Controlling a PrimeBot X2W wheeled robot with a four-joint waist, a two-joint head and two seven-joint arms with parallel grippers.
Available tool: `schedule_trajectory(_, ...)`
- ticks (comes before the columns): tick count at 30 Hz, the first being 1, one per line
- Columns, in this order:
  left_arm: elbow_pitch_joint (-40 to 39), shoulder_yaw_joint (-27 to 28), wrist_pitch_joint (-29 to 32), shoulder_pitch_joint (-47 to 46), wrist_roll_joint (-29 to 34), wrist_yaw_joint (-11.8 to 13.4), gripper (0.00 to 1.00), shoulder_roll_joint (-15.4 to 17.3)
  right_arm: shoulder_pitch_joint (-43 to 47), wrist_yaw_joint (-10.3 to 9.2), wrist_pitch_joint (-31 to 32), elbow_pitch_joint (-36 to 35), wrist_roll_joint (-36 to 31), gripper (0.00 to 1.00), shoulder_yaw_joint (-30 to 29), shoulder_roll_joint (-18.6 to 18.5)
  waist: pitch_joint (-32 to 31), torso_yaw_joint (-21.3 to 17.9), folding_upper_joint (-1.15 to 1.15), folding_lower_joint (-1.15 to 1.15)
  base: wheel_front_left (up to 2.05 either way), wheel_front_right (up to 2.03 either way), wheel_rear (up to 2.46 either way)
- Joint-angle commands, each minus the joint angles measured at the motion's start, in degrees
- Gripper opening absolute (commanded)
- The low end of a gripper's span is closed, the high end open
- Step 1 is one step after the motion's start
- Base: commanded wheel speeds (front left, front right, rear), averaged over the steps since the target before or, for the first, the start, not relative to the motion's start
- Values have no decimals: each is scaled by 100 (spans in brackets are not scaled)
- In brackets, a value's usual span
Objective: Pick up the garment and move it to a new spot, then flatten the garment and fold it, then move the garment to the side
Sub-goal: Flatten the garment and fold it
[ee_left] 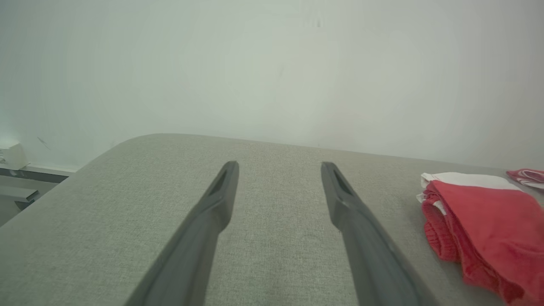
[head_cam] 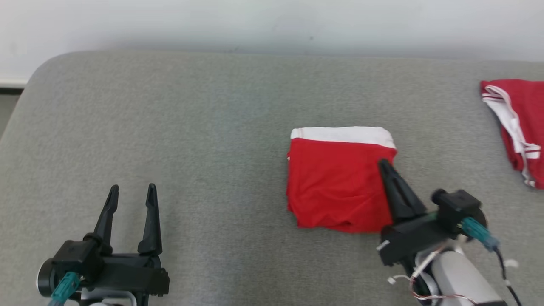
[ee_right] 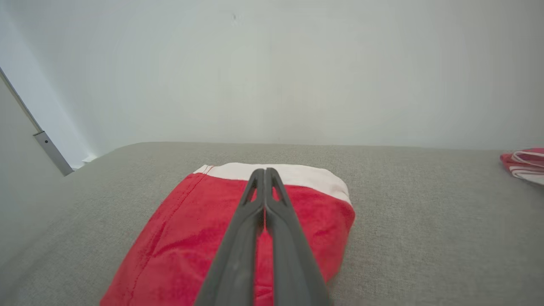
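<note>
The garment (head_cam: 335, 182) is red with a white band along its far edge, folded into a compact rectangle on the grey surface (head_cam: 191, 127). My right gripper (head_cam: 382, 163) is shut with nothing between its fingers, lying over the garment's right part and pointing toward the white band. In the right wrist view the closed fingers (ee_right: 264, 174) reach up to the white band of the garment (ee_right: 182, 238). My left gripper (head_cam: 131, 189) is open and empty at the lower left, well apart from the garment. In the left wrist view its gripper (ee_left: 279, 168) points at the bare surface, the garment (ee_left: 488, 216) off to its right.
A second red and white garment (head_cam: 516, 123) lies at the far right edge of the grey surface. A pale wall (head_cam: 272, 21) runs behind the surface's back edge. The surface's rounded corner (head_cam: 46, 63) is at the far left.
</note>
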Motion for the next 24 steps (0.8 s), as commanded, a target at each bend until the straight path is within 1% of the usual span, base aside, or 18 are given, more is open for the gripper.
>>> schedule_trajectory(1,8,19,3,79,55,-12,100,1,163,0,-23,-70,-47,0,-111,-36,-183,-211,0,0,0,0,0)
schedule_trajectory(4,4,70,3,179,110,-35,100,4,435,0,-23,-212,-2,0,-374,-79,-300,-356,0,0,0,0,0)
schedule_trajectory(5,4,70,3,179,110,-35,100,4,435,0,-23,-212,-2,0,-374,-79,-300,-356,0,0,0,0,0)
schedule_trajectory(6,33,97,3,228,143,-58,100,5,623,0,-23,-286,-35,0,-516,-108,-367,-421,0,0,0,0,0)
schedule_trajectory(8,44,102,3,246,153,-57,100,4,714,0,-24,-323,-60,1,-577,-110,-398,-442,0,0,0,0,0)
schedule_trajectory(9,63,112,3,271,182,-68,100,4,802,0,-24,-353,-83,13,-633,-108,-435,-462,0,0,0,0,0)
schedule_trajectory(10,88,120,3,302,206,-87,100,4,893,0,-24,-382,-98,27,-683,-106,-472,-474,0,0,0,0,0)
schedule_trajectory(11,112,128,3,329,219,-103,100,4,979,0,-24,-425,-120,48,-746,-88,-510,-484,0,0,0,0,0)
schedule_trajectory(12,143,128,3,352,234,-112,100,11,1071,0,-24,-464,-135,78,-812,-53,-554,-489,0,0,0,0,0)
schedule_trajectory(13,167,127,3,373,249,-111,100,21,1161,0,-24,-517,-143,100,-866,-25,-587,-490,0,0,0,0,0)
schedule_trajectory(20,360,182,3,602,323,-165,100,95,1701,0,-24,-789,-354,100,-1163,132,-843,-452,0,0,0,0,0)
schedule_trajectory(24,209,157,4,885,401,-133,100,73,2011,0,-25,-929,-433,100,-1308,179,-1015,-396,0,0,0,0,0)
